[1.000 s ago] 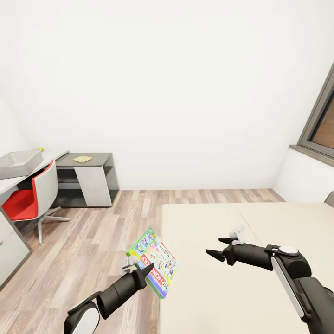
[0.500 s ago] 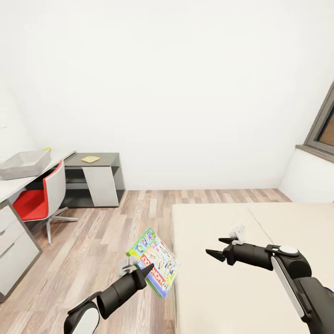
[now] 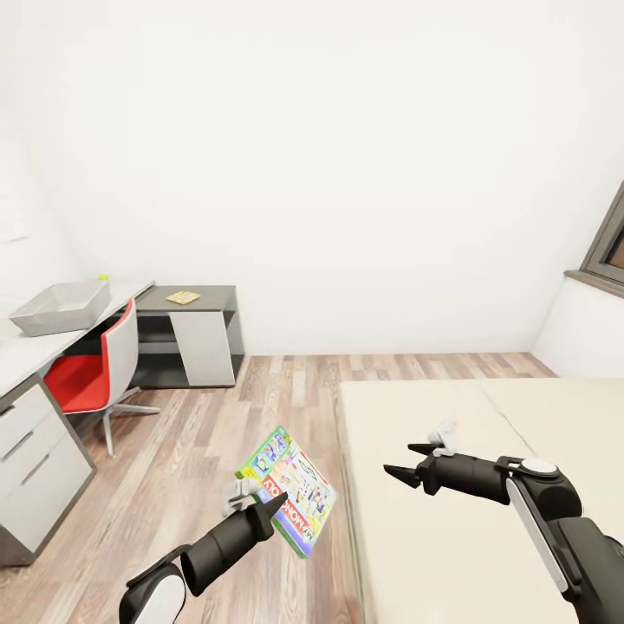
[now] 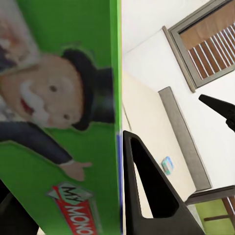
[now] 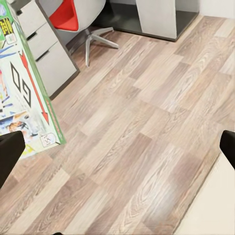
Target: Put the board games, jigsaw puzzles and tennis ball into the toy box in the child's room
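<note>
My left gripper (image 3: pixel 263 500) is shut on the lower edge of a white-green board game (image 3: pixel 290 487) and holds it tilted above the wood floor beside the bed (image 3: pixel 451 537). In the left wrist view the game's green printed face (image 4: pixel 58 122) lies against one dark finger (image 4: pixel 152 196). Over the mattress, my right gripper (image 3: pixel 407 461) is open with nothing in it, and its wrist view shows the game (image 5: pixel 24 88) off to one side. The light-grey toy box (image 3: pixel 62 308) stands on the table (image 3: pixel 26 351), with the tennis ball (image 3: pixel 102 277) just behind it. One jigsaw puzzle (image 3: pixel 183 297) lies on the dark section.
A red and white swivel chair (image 3: pixel 91 373) stands in front of the table, beside the white drawers (image 3: pixel 39 468). Wood floor (image 3: pixel 199 433) runs between the bed and the table. A window (image 3: pixel 611 251) is at the far right. A small blue flat thing (image 4: pixel 167 165) lies at the mattress edge.
The whole picture has shifted: table, chair and bed edge sit further right, so the camera has turned left. Both arms and the held game keep their places in the view.
</note>
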Robot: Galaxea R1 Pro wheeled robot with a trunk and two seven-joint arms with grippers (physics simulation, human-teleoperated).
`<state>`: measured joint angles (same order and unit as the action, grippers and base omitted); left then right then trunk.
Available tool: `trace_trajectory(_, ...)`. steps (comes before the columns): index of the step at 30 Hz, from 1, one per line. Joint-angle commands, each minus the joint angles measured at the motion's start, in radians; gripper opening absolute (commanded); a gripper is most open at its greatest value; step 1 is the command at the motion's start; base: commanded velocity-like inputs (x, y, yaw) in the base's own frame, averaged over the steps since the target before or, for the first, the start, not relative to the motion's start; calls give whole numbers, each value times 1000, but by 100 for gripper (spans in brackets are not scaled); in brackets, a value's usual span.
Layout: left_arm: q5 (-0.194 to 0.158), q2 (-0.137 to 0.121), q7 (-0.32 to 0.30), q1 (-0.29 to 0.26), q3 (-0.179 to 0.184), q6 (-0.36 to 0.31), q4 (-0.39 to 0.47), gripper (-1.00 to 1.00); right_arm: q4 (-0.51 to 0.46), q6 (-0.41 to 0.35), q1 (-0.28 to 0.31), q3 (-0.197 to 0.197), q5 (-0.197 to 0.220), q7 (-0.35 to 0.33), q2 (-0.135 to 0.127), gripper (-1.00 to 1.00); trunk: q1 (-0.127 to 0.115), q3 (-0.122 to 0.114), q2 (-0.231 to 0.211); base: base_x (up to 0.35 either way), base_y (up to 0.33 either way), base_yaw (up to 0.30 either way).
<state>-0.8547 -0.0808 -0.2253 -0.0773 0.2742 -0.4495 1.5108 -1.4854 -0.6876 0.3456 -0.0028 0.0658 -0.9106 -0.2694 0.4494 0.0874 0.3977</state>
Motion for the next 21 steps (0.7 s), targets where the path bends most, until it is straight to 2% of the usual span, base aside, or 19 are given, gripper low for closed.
trace_trajectory(1, -10, -1, 0, -1, 0, -5, 0, -100, -1, -9, 1, 0, 7, 0, 0, 100, 1, 2, 2, 0, 295, 0)
trace_trajectory(21, -10, -1, 0, -1, 0, -5, 0, -100, -1, -9, 1, 0, 6, 1, 3, 100, 1, 2, 2, 0, 295, 0)
